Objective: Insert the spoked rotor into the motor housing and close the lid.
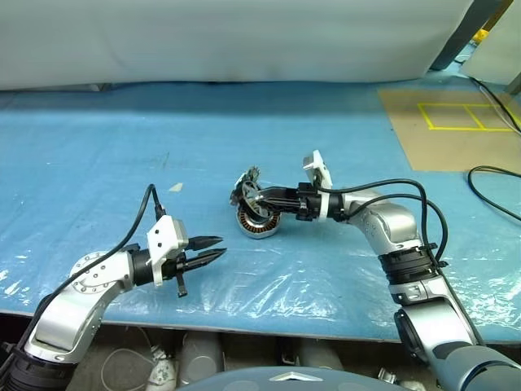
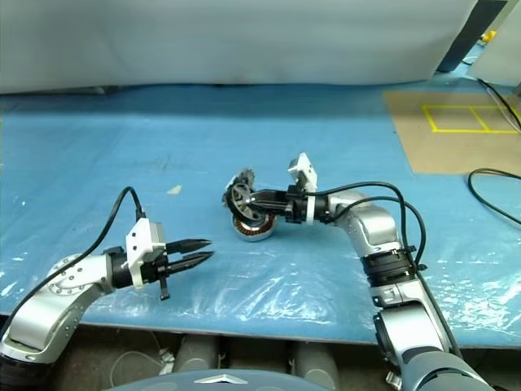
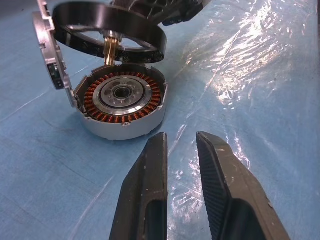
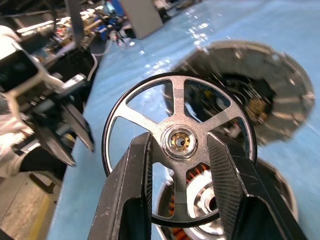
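The motor housing (image 3: 120, 97) lies flat on the blue table cover, its copper windings and silver centre facing up. The spoked rotor (image 4: 180, 107) hovers just above it, tilted, shaft toward the housing. My right gripper (image 4: 180, 140) is shut on the rotor's hub, reaching in from the right (image 1: 259, 195). The lid (image 3: 47, 45) stands on edge, leaning against the housing's far side. My left gripper (image 1: 210, 248) hangs over the table to the front left of the housing, pointing at it, open by a narrow gap with nothing between its fingers (image 3: 150, 170).
Blue plastic sheet (image 1: 98, 147) covers the table, whose front edge (image 1: 244, 330) runs just below my arms. At the back right a brown board with a yellow taped square (image 1: 464, 118) lies beside a black cable (image 1: 496, 191). A small scrap (image 1: 176, 187) lies left of the housing.
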Controlling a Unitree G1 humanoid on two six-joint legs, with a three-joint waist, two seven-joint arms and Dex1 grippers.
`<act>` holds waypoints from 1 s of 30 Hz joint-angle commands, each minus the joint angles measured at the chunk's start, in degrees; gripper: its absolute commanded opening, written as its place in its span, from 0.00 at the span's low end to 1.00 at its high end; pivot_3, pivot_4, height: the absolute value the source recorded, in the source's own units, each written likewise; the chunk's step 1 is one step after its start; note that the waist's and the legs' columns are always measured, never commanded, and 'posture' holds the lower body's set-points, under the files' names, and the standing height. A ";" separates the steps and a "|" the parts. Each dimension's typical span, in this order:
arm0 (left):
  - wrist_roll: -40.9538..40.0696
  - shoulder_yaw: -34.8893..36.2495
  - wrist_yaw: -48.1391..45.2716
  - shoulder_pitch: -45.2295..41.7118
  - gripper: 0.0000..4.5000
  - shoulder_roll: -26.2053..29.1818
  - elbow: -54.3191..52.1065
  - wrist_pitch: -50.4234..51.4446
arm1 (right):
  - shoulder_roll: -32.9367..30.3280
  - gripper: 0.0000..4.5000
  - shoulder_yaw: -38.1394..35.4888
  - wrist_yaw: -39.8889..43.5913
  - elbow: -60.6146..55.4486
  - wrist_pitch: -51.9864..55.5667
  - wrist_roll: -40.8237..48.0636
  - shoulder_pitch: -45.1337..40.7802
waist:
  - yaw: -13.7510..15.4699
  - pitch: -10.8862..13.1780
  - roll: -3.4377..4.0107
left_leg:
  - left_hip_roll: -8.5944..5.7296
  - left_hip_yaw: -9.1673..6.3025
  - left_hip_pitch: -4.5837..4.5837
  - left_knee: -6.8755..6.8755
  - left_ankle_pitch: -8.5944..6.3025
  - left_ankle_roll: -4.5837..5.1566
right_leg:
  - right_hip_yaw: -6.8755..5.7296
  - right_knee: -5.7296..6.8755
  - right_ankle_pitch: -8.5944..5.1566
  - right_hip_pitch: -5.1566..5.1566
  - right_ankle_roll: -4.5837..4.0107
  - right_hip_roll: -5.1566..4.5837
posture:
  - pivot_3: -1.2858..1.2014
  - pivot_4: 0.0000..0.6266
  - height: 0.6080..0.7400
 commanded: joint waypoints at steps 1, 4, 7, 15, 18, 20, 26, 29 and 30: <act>0.10 -0.25 -0.45 -0.10 0.21 -0.16 -0.69 -1.33 | -0.69 0.27 -1.00 0.30 1.13 -2.11 -0.49 0.30 | 0.00 0.00 0.00 | 0.00 0.00 0.00 0.00 0.00 0.00 | 0.00 -0.01 0.00 0.00 0.00 0.00 | 0.52 0.24 1.00; 0.22 -0.65 -0.11 -0.30 0.21 -0.33 -1.20 -1.00 | -1.05 0.27 -0.93 0.67 1.68 -2.71 -0.91 0.81 | -0.07 0.00 0.00 | 0.00 0.01 0.00 -0.03 0.00 0.00 | 0.00 -0.03 0.00 -0.01 0.00 0.01 | 0.52 0.24 1.00; 0.24 -1.03 0.30 -0.37 0.21 -0.52 -1.75 -0.66 | -0.92 0.27 -0.93 0.36 1.46 -2.87 -0.92 1.15 | 0.00 0.00 0.00 | 0.00 0.02 0.00 -0.05 0.00 0.00 | 0.00 -0.04 0.00 -0.01 0.00 0.01 | 0.52 0.24 1.00; -0.22 -1.29 0.68 -1.67 0.21 -0.37 -1.88 0.12 | 0.32 0.27 0.32 -1.13 0.00 -2.51 -1.23 1.73 | -0.07 0.00 0.00 | 0.01 0.02 0.02 -0.04 0.00 0.00 | 0.00 -0.04 0.00 0.00 0.00 0.01 | 0.52 0.24 1.00; -0.56 -1.05 0.69 -2.23 0.21 -0.25 -1.94 0.65 | 0.44 0.27 0.81 -1.56 0.03 -2.73 -1.82 1.96 | -0.11 0.00 0.00 | 0.01 0.02 0.02 -0.05 0.00 0.00 | 0.01 -0.04 0.00 0.00 0.00 0.02 | 0.52 0.24 1.00; -0.64 -1.04 0.74 -2.32 0.21 -0.22 -2.18 0.92 | 0.33 0.27 0.86 -1.33 -0.09 -2.54 -1.83 2.09 | -0.12 0.00 0.00 | 0.01 0.02 0.03 -0.06 0.00 0.00 | 0.01 -0.04 0.00 0.00 0.00 0.02 | 0.52 0.24 1.00; -0.64 -1.20 1.25 -2.42 0.21 -0.44 -2.74 1.52 | 0.22 0.27 0.94 -2.13 0.56 -2.74 -2.98 1.30 | -0.12 0.00 0.00 | 0.01 0.03 0.04 -0.06 0.00 0.00 | 0.01 -0.04 0.00 0.00 0.00 0.02 | 0.52 0.24 1.00; -0.45 -1.30 1.35 -2.38 0.21 -0.48 -2.66 1.37 | 0.17 0.27 0.93 -1.65 0.15 -2.39 -2.75 1.19 | -0.12 0.00 0.00 | 0.01 0.03 0.05 -0.06 0.00 0.00 | 0.01 -0.04 0.00 0.01 0.00 0.02 | 0.52 0.24 1.00; -0.24 -1.40 1.31 -2.29 0.21 -0.49 -2.57 1.18 | 0.16 0.27 0.97 -1.55 0.01 -2.34 -2.72 1.22 | -0.12 0.00 0.00 | 0.01 0.03 0.05 -0.06 0.00 0.00 | 0.01 -0.04 0.00 0.01 0.00 0.02 | 0.52 0.24 1.00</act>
